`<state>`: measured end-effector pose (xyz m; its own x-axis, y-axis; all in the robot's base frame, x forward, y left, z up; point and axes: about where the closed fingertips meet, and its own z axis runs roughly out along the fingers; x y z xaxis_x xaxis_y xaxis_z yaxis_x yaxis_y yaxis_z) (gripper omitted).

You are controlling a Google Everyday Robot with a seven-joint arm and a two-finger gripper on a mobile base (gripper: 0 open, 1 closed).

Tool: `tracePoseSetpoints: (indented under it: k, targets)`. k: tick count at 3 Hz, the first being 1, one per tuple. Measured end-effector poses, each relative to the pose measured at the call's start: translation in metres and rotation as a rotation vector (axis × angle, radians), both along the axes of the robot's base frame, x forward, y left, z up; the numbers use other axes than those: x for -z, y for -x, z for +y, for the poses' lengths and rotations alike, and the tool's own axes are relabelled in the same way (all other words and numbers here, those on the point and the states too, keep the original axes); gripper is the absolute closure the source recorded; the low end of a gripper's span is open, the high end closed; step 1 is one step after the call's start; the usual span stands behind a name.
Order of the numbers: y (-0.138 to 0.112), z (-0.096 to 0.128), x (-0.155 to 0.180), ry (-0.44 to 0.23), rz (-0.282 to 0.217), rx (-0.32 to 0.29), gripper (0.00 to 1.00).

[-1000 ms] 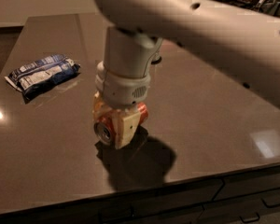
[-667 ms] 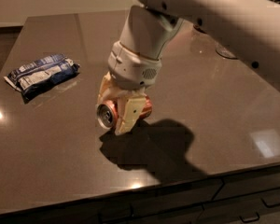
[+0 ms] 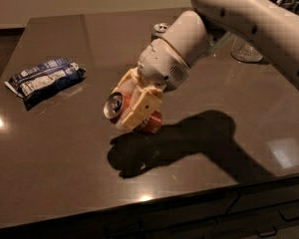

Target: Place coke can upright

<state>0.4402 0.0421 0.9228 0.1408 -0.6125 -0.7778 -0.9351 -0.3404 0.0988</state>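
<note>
The coke can (image 3: 150, 122) is a red can with silver ends. It is held on its side, tilted, a little above the dark table (image 3: 65, 158) near its middle. One silver end faces left toward the camera. My gripper (image 3: 134, 108) has cream-coloured fingers (image 3: 142, 106) shut around the can's body. The white arm reaches in from the upper right.
A blue and white snack bag (image 3: 45, 79) lies at the table's left. The top of another can (image 3: 159, 29) shows behind the arm. A clear glass (image 3: 246, 51) stands at the back right. The table's front edge runs along the bottom, with drawers below.
The arm has lifted the can off the table and swung it up and to the right, tilting it. The wrist has rotated, so the arm now comes in from the upper right.
</note>
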Motion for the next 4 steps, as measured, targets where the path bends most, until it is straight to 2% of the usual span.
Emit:
tracePoseSetpoints:
  k: [1,2,3,4]
  targets:
    - [-0.004,0.005,-0.014,-0.153,0.127,0.113,1.0]
    - [-0.006,0.009,-0.025,-0.257,0.199,0.208,1.0]
    - [-0.009,0.013,-0.029,-0.326,0.241,0.303,1.0]
    - [-0.015,0.021,-0.028,-0.422,0.281,0.422,1.0]
